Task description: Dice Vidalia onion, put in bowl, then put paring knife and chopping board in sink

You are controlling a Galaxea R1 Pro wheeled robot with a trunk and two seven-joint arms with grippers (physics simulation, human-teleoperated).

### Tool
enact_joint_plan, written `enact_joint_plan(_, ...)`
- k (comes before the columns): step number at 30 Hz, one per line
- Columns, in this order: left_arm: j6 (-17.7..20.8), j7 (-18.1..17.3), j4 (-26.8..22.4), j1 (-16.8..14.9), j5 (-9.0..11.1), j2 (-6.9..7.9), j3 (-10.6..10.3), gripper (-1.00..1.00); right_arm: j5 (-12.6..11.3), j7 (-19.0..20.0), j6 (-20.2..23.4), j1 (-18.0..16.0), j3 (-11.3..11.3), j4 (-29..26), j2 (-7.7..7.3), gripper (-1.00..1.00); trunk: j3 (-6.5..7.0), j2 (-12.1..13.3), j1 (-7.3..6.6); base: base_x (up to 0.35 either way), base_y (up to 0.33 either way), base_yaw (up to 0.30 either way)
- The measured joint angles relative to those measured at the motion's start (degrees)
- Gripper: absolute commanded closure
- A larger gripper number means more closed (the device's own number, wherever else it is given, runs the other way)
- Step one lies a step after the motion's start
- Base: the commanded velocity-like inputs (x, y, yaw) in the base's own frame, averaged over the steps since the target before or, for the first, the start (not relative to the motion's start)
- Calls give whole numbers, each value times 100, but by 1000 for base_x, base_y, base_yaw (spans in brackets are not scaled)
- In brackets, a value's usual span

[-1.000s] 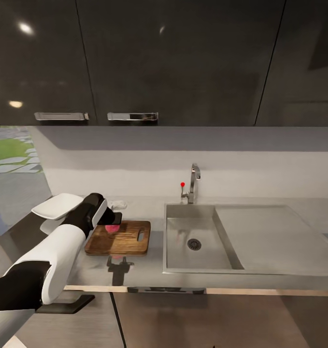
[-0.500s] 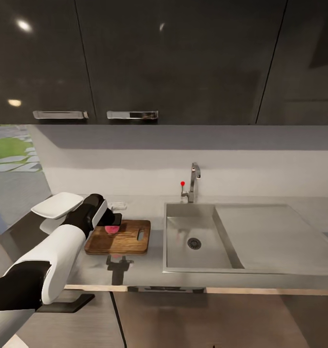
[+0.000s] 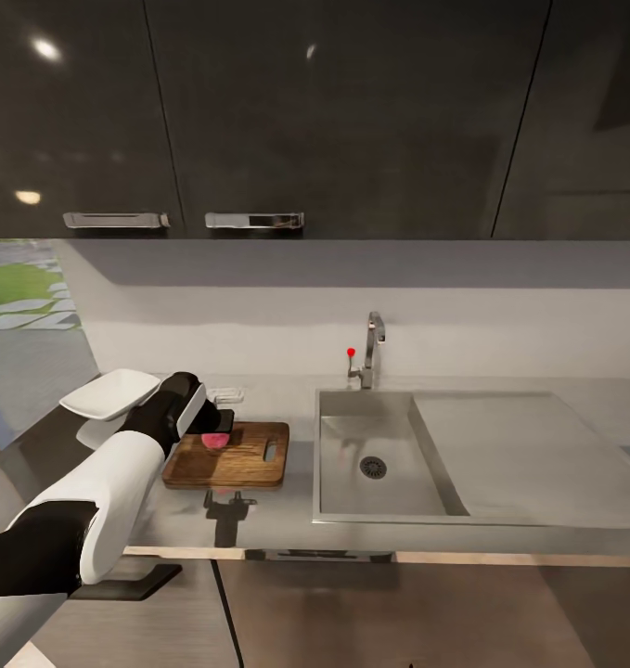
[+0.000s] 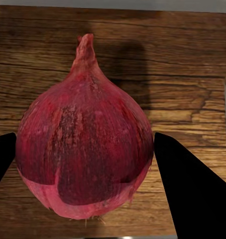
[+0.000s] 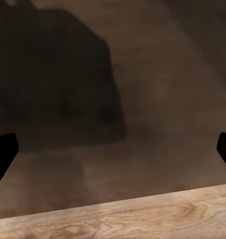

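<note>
Left tool grips whole red onion — over chopping board.

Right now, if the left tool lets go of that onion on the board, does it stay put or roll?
Probably stays put. The round dark-red whole onion is bulbous with a tapering stem tip, but would lie on its side on the flat brown wooden chopping board. Its skin looks smooth and papery, possibly slippery. The left tool flanks its widest part, so release gently.
</note>
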Motion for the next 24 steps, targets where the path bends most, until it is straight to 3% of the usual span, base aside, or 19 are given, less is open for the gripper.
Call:
enact_joint_plan(6,0,-1,0,0,1,0,0,100,0,0,0,0,0,0,0,-100,0,0,0,0,0,0)
enact_joint_plan(7,0,0,0,0,-3,0,0,-100,0,0,0,0,0,0,0,-100,0,0,0,0,0,0)
enact_joint_plan(24,0,2,-7,1,-8,0,0,-100,0,0,0,0,0,0,0,-100,0,0,0,0,0,0)
